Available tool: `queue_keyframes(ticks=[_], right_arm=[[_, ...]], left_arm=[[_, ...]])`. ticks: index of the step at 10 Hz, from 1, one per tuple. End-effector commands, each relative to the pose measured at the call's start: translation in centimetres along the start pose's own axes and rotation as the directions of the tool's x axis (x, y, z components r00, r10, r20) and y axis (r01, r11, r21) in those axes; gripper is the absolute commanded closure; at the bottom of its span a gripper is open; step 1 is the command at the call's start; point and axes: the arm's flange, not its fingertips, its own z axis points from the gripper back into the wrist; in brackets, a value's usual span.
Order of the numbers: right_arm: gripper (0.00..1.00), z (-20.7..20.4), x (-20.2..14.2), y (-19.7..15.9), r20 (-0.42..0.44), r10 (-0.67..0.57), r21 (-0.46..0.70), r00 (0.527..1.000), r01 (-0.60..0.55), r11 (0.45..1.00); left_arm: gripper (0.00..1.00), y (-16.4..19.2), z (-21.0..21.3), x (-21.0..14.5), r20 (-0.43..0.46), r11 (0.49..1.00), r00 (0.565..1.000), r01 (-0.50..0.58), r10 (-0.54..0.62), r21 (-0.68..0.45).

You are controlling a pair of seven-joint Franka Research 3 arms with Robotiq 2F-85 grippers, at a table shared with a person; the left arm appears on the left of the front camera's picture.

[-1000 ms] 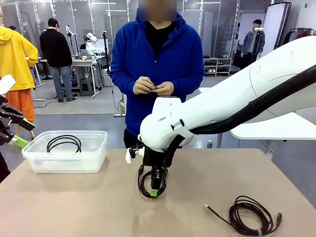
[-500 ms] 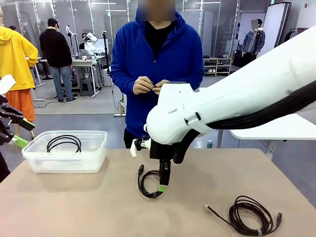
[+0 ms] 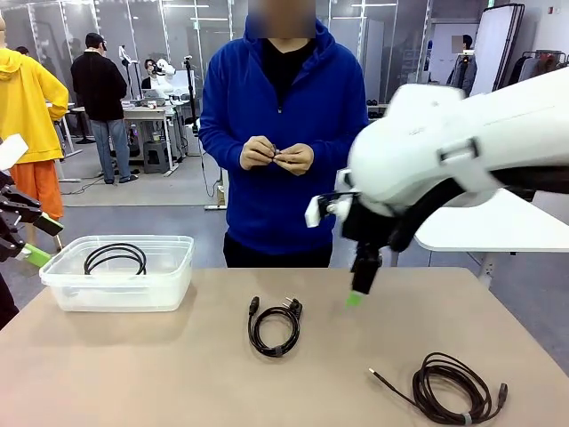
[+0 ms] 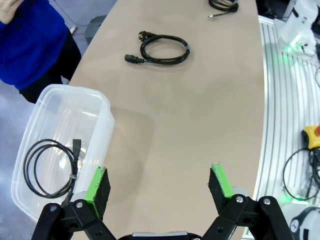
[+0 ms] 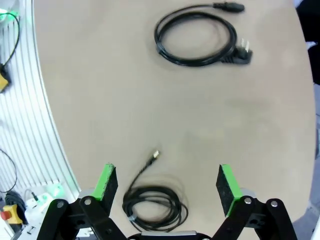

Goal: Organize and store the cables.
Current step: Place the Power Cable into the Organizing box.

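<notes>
Right gripper (image 3: 358,289) was hanging over the table with its jaws wide apart, nothing in them

Its green pads (image 5: 106,181) pointed down above the tan table (image 3: 133,374), clear of both loose cables. The small coil with plugs (image 3: 293,309) lay flat near the middle, off to the gripper's left. The larger coil (image 3: 425,391) sat toward the near right corner with one thin end trailing out. Over at the left edge, the left gripper (image 3: 40,238) was up in the air too, fingers spread and empty, just beside the clear plastic bin (image 3: 116,289). One more coil (image 3: 116,246) was lying inside that bin. Across the table stood a person in a blue hoodie (image 3: 267,107), both hands together at chest height around something small I couldn't make out.
</notes>
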Motion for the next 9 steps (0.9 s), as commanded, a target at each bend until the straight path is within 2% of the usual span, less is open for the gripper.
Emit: queue_keyframes(ticks=[1,3,5,8,9], right_arm=[[0.00,2.2,-4.7,0.1,0.078,-0.006,0.020,0.997,0.005,1.000],[0.00,6.2,-10.4,-0.5,0.200,0.007,0.021,0.980,-0.011,1.000],[0.00,10.2,-19.1,-1.7,0.327,0.007,0.003,0.945,-0.009,1.000],[0.00,12.7,-31.7,-3.0,0.528,0.005,-0.096,0.849,0.054,0.994],[0.00,12.3,-35.1,-3.2,0.601,-0.019,-0.070,0.799,0.076,0.995]], left_arm=[[0.00,0.0,0.2,0.3,-0.019,1.000,1.000,-0.012,0.012,0.003],[0.00,0.0,0.2,0.3,-0.019,1.000,1.000,-0.012,0.012,0.003],[0.00,0.0,0.2,0.3,-0.019,1.000,1.000,-0.012,0.012,0.003],[0.00,0.0,0.2,0.3,-0.019,1.000,1.000,-0.012,0.012,0.003],[0.00,0.0,0.2,0.3,-0.019,1.000,1.000,-0.012,0.012,0.003]])
